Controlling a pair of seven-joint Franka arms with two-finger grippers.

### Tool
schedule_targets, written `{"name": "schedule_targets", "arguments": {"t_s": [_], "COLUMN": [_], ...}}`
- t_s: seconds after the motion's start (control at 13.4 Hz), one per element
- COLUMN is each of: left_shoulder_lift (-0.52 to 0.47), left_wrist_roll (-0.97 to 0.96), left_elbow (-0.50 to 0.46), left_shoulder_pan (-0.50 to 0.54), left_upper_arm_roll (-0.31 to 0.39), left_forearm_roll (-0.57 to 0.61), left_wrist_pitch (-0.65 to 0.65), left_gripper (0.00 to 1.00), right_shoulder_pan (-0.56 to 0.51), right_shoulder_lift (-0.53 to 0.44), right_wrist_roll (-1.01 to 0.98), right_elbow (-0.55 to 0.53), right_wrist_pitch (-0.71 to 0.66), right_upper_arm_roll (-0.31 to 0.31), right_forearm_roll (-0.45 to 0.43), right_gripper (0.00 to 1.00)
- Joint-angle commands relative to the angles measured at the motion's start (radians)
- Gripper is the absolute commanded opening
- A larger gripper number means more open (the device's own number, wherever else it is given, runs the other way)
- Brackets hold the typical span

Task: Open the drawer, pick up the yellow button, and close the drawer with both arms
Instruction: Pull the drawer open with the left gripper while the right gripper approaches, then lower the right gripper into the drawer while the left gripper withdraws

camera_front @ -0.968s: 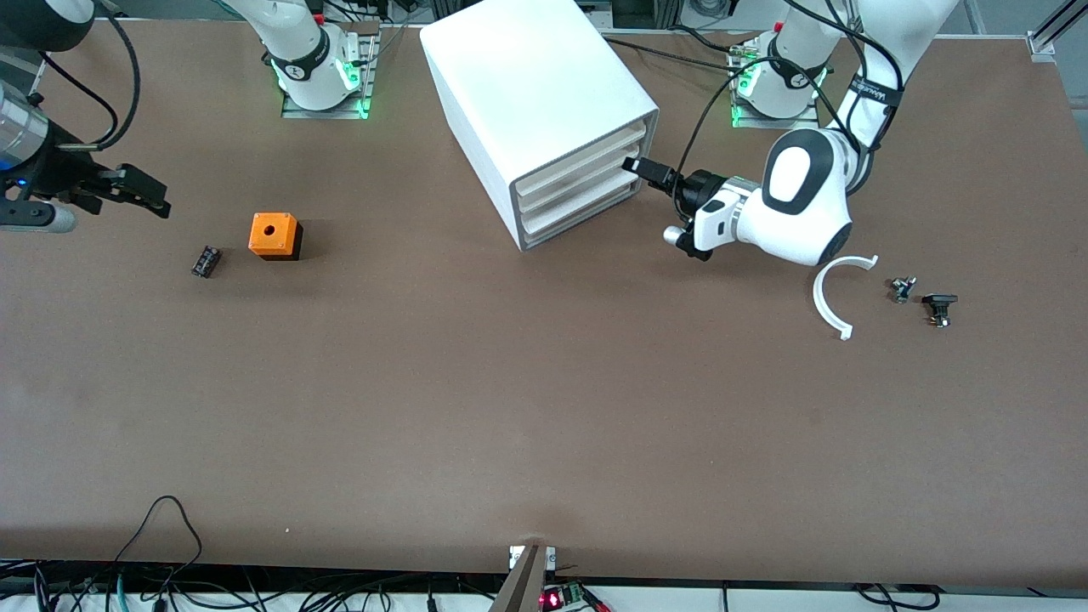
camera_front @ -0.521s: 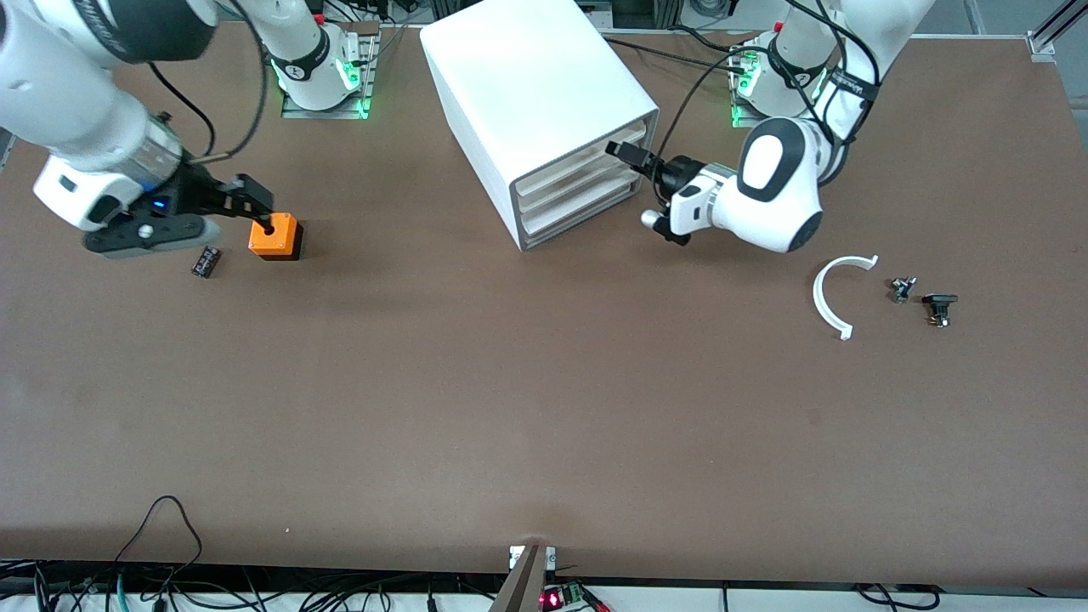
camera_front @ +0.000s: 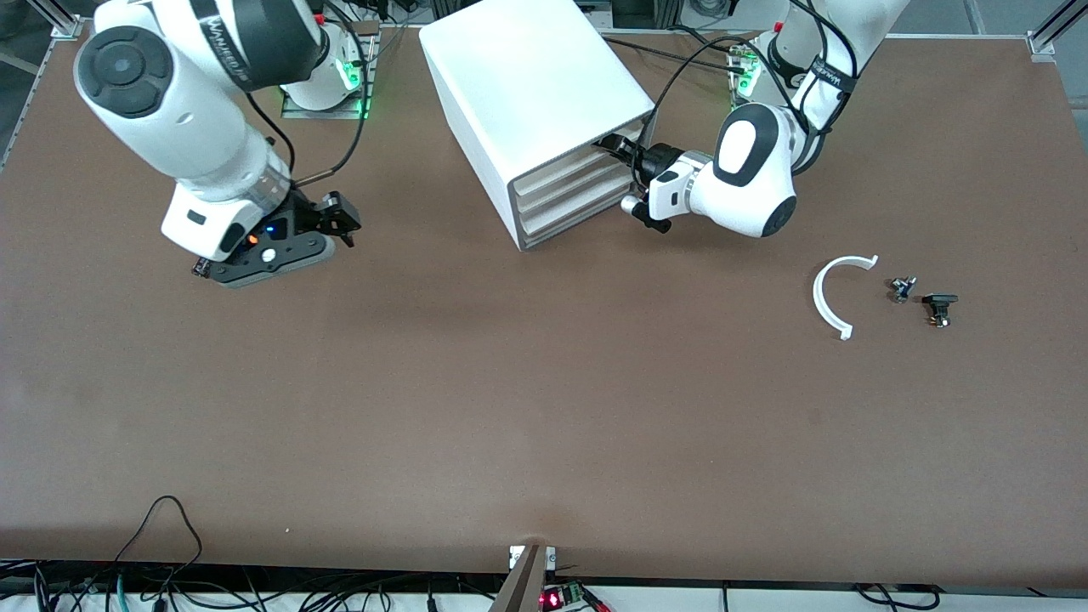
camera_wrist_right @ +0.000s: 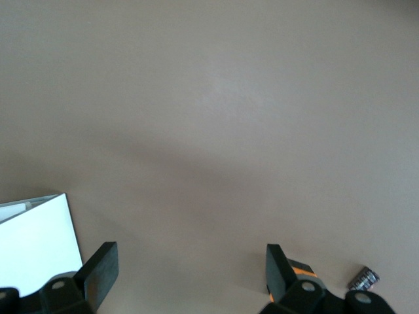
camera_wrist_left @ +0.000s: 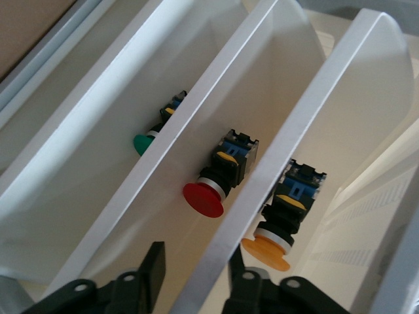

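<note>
Moved: the right arm has swung in from the table edge; the left gripper [camera_front: 614, 146] has crept from the cabinet's [camera_front: 527, 76] front corner up to the drawer [camera_front: 586, 160].
Left gripper: at about one o'clock on the table as the front camera sees it, against the cabinet's front. Its fingers [camera_wrist_left: 154, 268] are closing on the drawer's white front lip, one on each side.
Drawer: uppermost of three, looks pushed in.
Button: its orange cap [camera_wrist_left: 265, 252] shows in the left wrist view just past that lip, black body above it. A red button [camera_wrist_left: 203, 199] and a green one [camera_wrist_left: 141, 144] sit in the neighbouring slots.
Right gripper: [camera_front: 340, 223] at about ten o'clock, high over bare tabletop, jaws wide apart and holding nothing.
Nearby: a sliver of the orange cube [camera_wrist_right: 300, 271] and the small black component [camera_wrist_right: 362, 279] just beside that gripper.
Elsewhere: a white curved piece [camera_front: 829, 297] at three o'clock.
</note>
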Motion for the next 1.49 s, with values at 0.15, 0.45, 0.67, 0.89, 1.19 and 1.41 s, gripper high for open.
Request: {"name": "schedule_targets", "arguments": {"t_s": [0.15, 0.45, 0.67, 0.89, 1.19, 1.41], "left_shoulder_lift": [-0.030, -0.032, -0.036, -0.074, -0.175, -0.238], "left_wrist_roll": [0.019, 0.014, 0.014, 0.013, 0.008, 0.011], "left_elbow": [0.048, 0.116, 0.124, 0.121, 0.128, 0.165], "left_shoulder_pan": [0.030, 0.047, 0.050, 0.052, 0.119, 0.125], "left_upper_arm_roll": [0.151, 0.169, 0.188, 0.186, 0.249, 0.315], "left_forearm_roll": [0.223, 0.229, 0.232, 0.238, 0.332, 0.483], "left_wrist_pitch": [0.111, 0.151, 0.147, 0.151, 0.194, 0.206], "left_gripper": [0.00, 0.00, 0.99, 1.00, 1.00, 1.00], "right_shoulder_pan": [0.019, 0.068, 0.130, 0.173, 0.255, 0.297], "right_shoulder_lift": [0.015, 0.032, 0.045, 0.135, 0.289, 0.305], "right_wrist_roll": [-0.012, -0.011, -0.014, -0.018, -0.168, -0.254], "right_elbow": [0.027, 0.032, 0.046, 0.194, 0.412, 0.429], "right_wrist_pitch": [0.005, 0.033, 0.057, 0.060, 0.059, 0.072], "right_upper_arm_roll": [-0.013, -0.001, 0.019, 0.097, 0.144, 0.183], "right_forearm_roll": [0.019, 0.018, 0.016, 0.016, 0.016, 0.007], "right_gripper": [1.00, 1.00, 1.00, 1.00, 1.00, 1.00]}}
